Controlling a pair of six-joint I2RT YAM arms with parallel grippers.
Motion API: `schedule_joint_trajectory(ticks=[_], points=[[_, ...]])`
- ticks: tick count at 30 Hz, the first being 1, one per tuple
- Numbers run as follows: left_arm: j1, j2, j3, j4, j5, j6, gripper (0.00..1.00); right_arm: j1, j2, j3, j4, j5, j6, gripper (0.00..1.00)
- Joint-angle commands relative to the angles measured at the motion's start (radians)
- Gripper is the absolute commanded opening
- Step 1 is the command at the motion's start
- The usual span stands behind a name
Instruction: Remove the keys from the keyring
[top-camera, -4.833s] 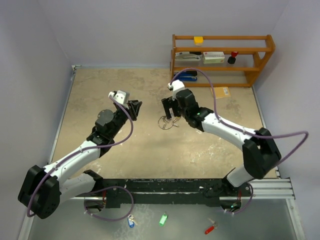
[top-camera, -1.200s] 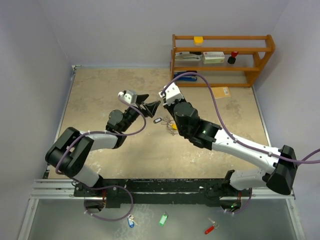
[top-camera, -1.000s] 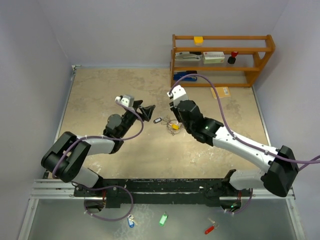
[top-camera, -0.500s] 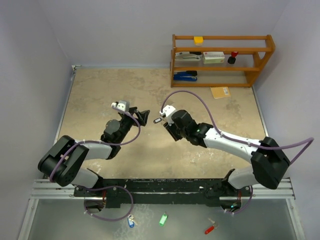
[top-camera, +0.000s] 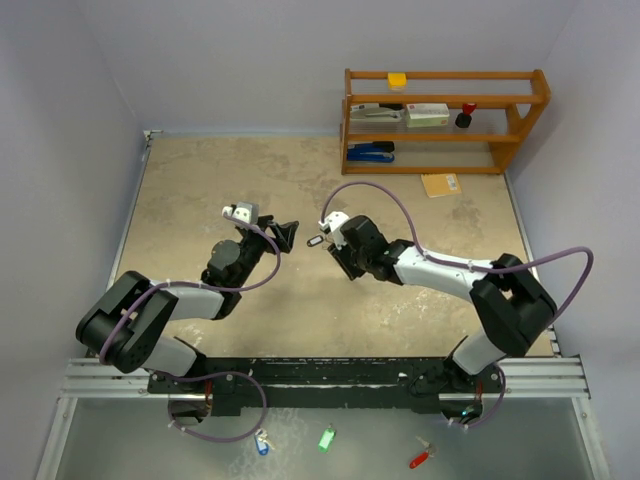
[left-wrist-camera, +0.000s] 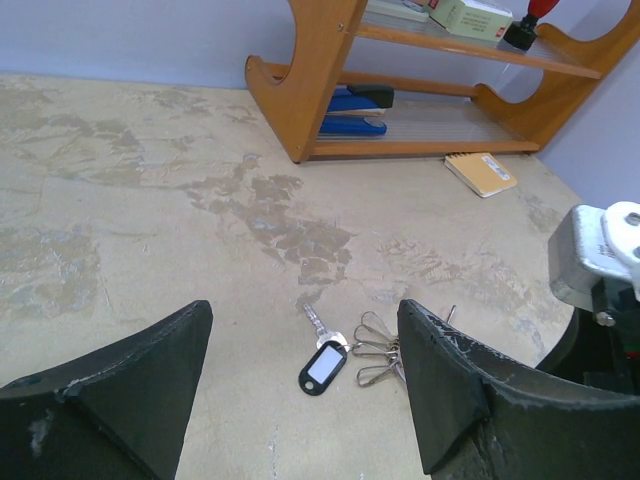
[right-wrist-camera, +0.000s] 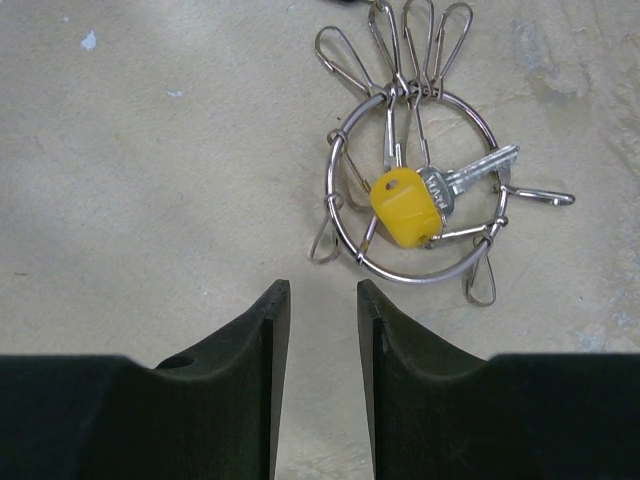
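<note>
Keyring (right-wrist-camera: 420, 281) is flat on the counter (top-camera: 200, 190), nothing lifted yet. Going L to R: left claw (left-wrist-camera: 302, 312) is released, spread wide, hovering and aimed at the black-headed key (left-wrist-camera: 321, 366). That one lies just beside a bunch of snap clips (left-wrist-camera: 378, 348); can't tell if it's hooked on tbh. Right claw (right-wrist-camera: 314, 290) is almost pinched but grasping nothing, sitting just in front of the ring. Yellow-headed key (right-wrist-camera: 405, 208) lies across the ring. Imo best move: right claw slides over and pins the rim, left takes one key head only, bc wire this thin prob skates away otherwise.
</note>
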Motion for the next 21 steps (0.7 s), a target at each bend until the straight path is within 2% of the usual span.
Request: schedule_joint_trajectory(ticks=[1,9,21], points=[[0.004,-0.024,-0.008,0.042,-0.01,-0.006,0.72,-0.008,0.028,0.081,0.04,-0.025,-0.025,0.37],[0.003,-0.024,-0.007,0.036,-0.011,0.003,0.72,-0.022,0.092,0.129,0.053,-0.025,-0.051,0.47],[0.004,-0.024,-0.005,0.022,-0.034,0.019,0.72,-0.051,0.165,0.167,0.046,-0.066,-0.032,0.46]])
